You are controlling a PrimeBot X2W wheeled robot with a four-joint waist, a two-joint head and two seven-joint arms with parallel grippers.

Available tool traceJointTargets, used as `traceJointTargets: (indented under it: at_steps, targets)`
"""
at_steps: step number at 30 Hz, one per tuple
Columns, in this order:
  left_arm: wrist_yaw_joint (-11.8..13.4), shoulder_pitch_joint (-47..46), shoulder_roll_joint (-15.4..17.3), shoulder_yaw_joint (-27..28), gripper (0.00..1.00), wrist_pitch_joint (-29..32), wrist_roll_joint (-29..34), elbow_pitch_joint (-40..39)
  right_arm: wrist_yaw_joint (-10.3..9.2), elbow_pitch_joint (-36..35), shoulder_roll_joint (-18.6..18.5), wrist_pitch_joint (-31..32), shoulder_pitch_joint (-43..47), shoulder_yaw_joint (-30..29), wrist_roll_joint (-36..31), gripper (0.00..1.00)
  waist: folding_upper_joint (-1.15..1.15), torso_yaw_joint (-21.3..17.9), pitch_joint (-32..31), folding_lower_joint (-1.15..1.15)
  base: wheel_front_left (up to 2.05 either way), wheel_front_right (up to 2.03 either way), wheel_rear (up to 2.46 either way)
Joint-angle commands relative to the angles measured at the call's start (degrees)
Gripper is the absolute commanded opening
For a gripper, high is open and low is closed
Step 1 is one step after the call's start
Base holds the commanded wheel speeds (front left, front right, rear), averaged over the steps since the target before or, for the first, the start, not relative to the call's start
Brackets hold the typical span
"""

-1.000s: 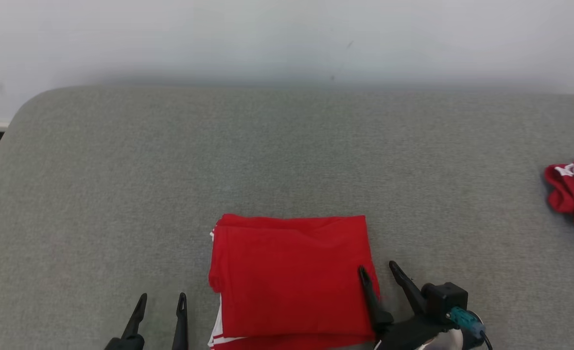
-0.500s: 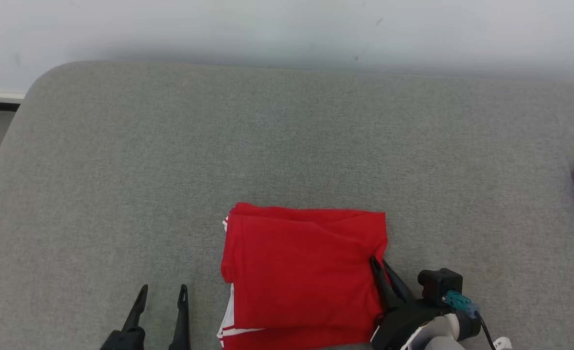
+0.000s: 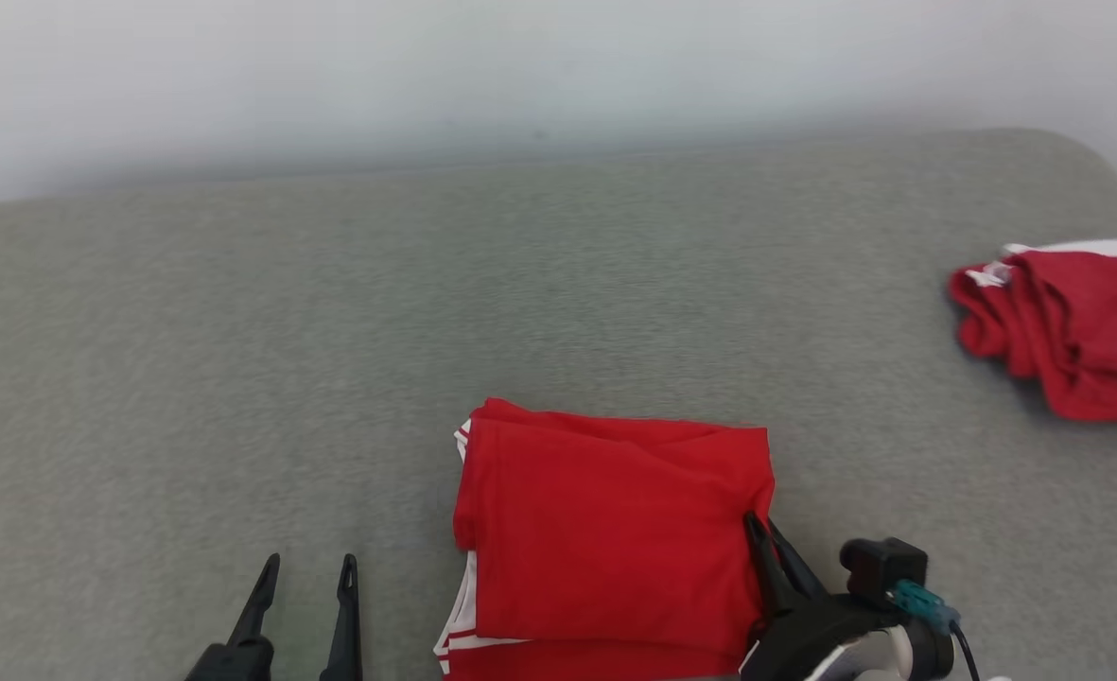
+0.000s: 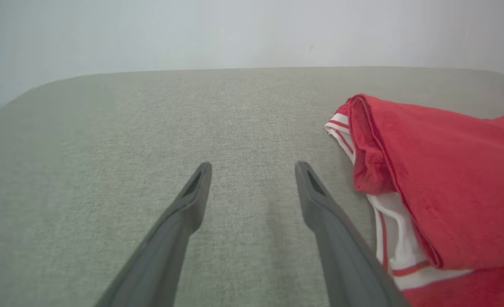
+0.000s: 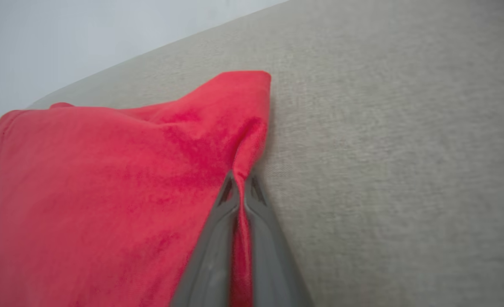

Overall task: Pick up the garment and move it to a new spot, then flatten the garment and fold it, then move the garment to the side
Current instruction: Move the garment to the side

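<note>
The folded red garment [image 3: 605, 539] with white trim lies on the grey table [image 3: 426, 312] near its front edge. My right gripper [image 3: 764, 526] is shut on the garment's right edge; in the right wrist view the red cloth [image 5: 128, 179] is pinched between the two fingers, gripper [image 5: 241, 181]. My left gripper [image 3: 308, 566] stands open over bare table, left of the garment and apart from it. In the left wrist view that gripper [image 4: 254, 168] has nothing between its fingers and the garment [image 4: 439, 183] lies to its right.
A second red and white garment [image 3: 1069, 322] lies bunched at the table's far right, near the rounded corner. A pale wall runs behind the table. Bare grey surface stretches left of and beyond the folded garment.
My right gripper went from open, straddling the garment's right edge, to shut on it. The head camera has turned right, bringing more of the bunched garment into view. The left gripper stayed open.
</note>
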Motion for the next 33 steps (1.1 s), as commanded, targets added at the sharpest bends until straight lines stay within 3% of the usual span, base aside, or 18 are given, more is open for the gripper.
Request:
traceJointTargets:
  at_steps: [1,11,15,25,33]
  targets:
    - [-0.25,-0.61,-0.01,-0.28,1.0,-0.17,0.55,-0.15,-0.19,-0.3,-0.09,0.04,0.9,-0.66,-0.34,0.0,0.0,-8.47,-1.02,0.0,0.0,0.0,0.0]
    - [-1.67,-2.05,0.12,0.21,1.0,-0.17,2.05,-0.07,-0.19,-1.67,0.13,0.01,0.16,-0.58,0.82,0.0,0.0,-23.59,0.53,0.0,0.0,0.0,0.0]
    - [-2.01,-2.79,0.2,-0.01,1.0,-0.17,2.63,-0.03,-0.19,-2.49,0.17,0.02,-0.05,0.2,2.05,0.0,0.0,-27.15,1.21,0.0,0.0,0.0,0.0]
    - [-3.07,-8.85,1.04,-4.75,1.0,-0.17,3.51,2.85,-0.18,-7.53,0.22,0.02,0.61,-3.72,1.56,0.0,0.0,-28.74,5.3,0.0,0.0,0.0,0.0]
    - [-2.76,-9.27,1.8,-4.41,1.0,-0.17,3.6,2.74,-0.18,-11.56,-0.09,0.03,-6.37,1.22,-0.83,0.0,0.0,-28.26,7.79,0.0,0.0,0.0,0.0]
